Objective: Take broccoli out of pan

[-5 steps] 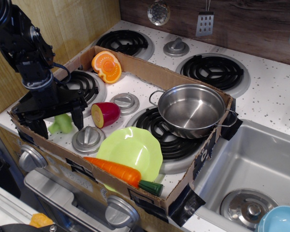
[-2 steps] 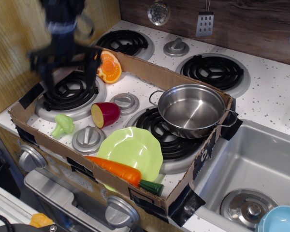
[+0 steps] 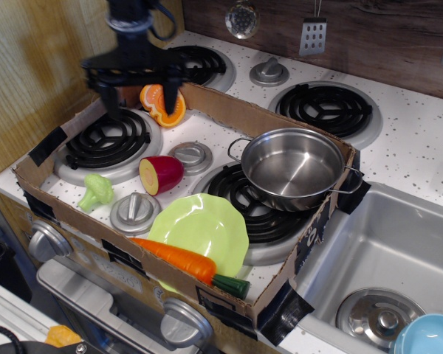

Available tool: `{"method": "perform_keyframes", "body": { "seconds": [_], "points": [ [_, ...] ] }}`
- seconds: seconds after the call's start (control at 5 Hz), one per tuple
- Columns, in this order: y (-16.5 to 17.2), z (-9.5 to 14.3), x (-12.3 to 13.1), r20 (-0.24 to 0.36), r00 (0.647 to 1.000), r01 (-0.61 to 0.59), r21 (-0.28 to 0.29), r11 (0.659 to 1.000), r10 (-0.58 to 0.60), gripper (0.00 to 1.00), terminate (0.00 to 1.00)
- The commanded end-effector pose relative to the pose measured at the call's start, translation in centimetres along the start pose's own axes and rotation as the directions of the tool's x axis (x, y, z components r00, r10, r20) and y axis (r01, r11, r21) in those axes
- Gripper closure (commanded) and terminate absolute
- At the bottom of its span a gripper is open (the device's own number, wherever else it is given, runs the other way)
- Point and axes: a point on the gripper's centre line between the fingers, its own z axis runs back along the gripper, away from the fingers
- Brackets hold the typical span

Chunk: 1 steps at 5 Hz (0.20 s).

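Observation:
The broccoli (image 3: 96,191) is a small light-green floret lying on the stove top at the front left, inside the cardboard tray. The pan (image 3: 292,167) is a shiny steel pot with wire loop handles, standing empty on the right front burner. My gripper (image 3: 141,94) is raised at the back left, above the left burner and in front of the orange half. Its two dark fingers (image 3: 171,94) point down and stand wide apart with nothing between them. It is well away from both broccoli and pan.
A cardboard tray wall (image 3: 229,110) rings the work area. Inside lie an orange half (image 3: 164,103), a red-and-yellow fruit half (image 3: 161,174), a lime-green plate (image 3: 199,228) and a carrot (image 3: 184,262). A sink (image 3: 384,251) lies to the right.
My gripper let go of the broccoli at the front left, rose, and moved back and to the right. The broccoli now lies free on the stove top.

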Motion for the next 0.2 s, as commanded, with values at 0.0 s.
{"method": "perform_keyframes", "body": {
  "seconds": [0.0],
  "points": [
    [-0.37, 1.94, 0.71, 0.055, 0.998, -0.003, -0.018, 1.0, 0.004, 0.0, 1.0]
  ]
}}
